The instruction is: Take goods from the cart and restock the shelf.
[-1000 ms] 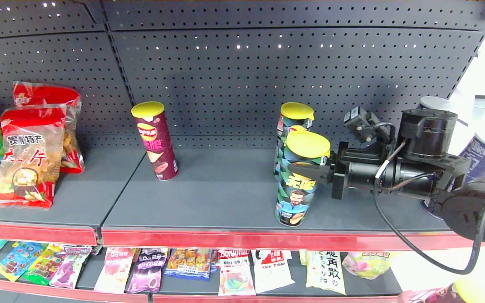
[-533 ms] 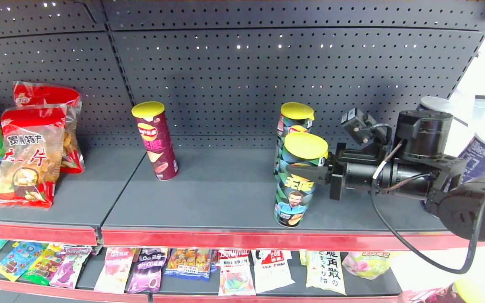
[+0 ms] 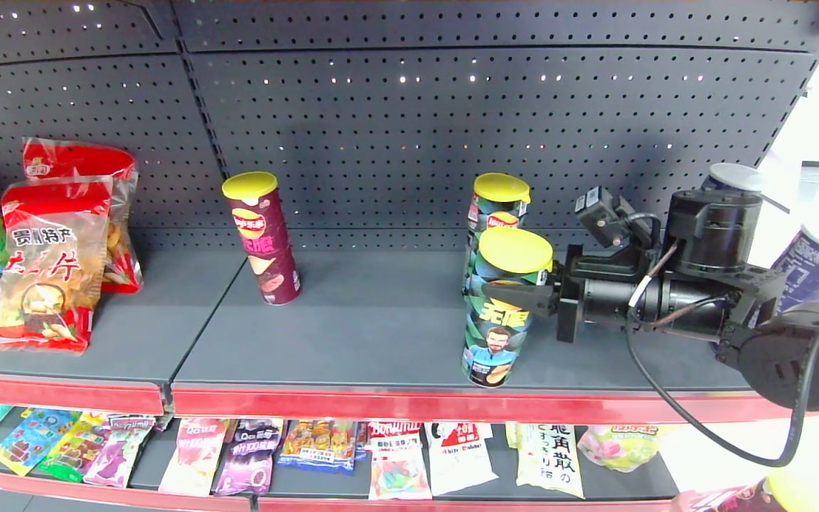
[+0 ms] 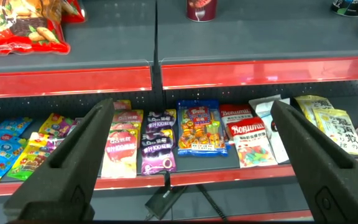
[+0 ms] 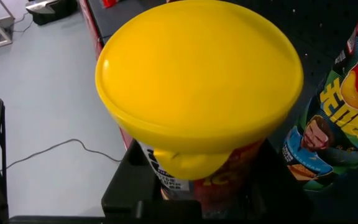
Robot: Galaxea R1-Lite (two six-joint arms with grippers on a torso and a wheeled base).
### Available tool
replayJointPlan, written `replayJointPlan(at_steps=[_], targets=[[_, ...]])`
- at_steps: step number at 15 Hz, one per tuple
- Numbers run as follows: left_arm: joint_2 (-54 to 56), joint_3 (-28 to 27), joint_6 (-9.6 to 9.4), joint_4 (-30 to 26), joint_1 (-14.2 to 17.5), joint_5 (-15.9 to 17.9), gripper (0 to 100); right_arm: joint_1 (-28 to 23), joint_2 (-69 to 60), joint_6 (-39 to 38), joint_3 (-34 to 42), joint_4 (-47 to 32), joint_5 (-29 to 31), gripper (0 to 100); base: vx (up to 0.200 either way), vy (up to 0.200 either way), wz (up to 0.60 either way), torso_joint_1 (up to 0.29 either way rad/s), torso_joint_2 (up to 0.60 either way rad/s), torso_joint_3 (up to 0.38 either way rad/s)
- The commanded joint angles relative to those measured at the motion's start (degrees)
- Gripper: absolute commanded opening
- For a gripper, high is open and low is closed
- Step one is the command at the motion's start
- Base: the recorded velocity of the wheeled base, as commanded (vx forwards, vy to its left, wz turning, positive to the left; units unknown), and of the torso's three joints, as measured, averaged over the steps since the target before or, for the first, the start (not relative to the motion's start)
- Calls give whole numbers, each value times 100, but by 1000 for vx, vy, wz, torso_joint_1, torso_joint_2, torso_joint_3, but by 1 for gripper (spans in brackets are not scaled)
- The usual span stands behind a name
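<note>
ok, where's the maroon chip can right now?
Head view: the maroon can stands left of centre on the upper shelf, between the red snack bags and the green cans, touching neither.

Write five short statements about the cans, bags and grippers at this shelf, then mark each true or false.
1. The right gripper is shut on a green can with a yellow lid. True.
2. The maroon can lies on its side. False: it stands on its base.
3. The left gripper is open and holds nothing. True.
4. The second green can stands in front of the held one. False: it stands behind it.
5. The red snack bags are to the right of all the cans. False: they are to the left of them.
</note>
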State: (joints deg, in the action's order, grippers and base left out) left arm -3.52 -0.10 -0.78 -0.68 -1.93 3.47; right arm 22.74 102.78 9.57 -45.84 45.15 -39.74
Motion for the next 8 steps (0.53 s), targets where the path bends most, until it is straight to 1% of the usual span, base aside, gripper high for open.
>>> replayJointPlan(at_steps=[1, 4, 5, 8], targets=[[-8, 1, -1, -2, -1, 4, 100, 3, 23, 1, -4, -7, 1, 0, 0, 0, 0, 0, 0, 0], [-8, 1, -1, -2, -1, 4, 100, 3, 32, 27, 5, -7, 1, 0, 0, 0, 0, 0, 0, 0], [-8, 1, -1, -2, -1, -5, 100, -6, 67, 115, -4, -7, -7, 100, 0, 0, 0, 0, 0, 0], [1, 1, -1, -2, -1, 4, 100, -24, 58, 150, -4, -7, -7, 100, 0, 0, 0, 0, 0, 0]])
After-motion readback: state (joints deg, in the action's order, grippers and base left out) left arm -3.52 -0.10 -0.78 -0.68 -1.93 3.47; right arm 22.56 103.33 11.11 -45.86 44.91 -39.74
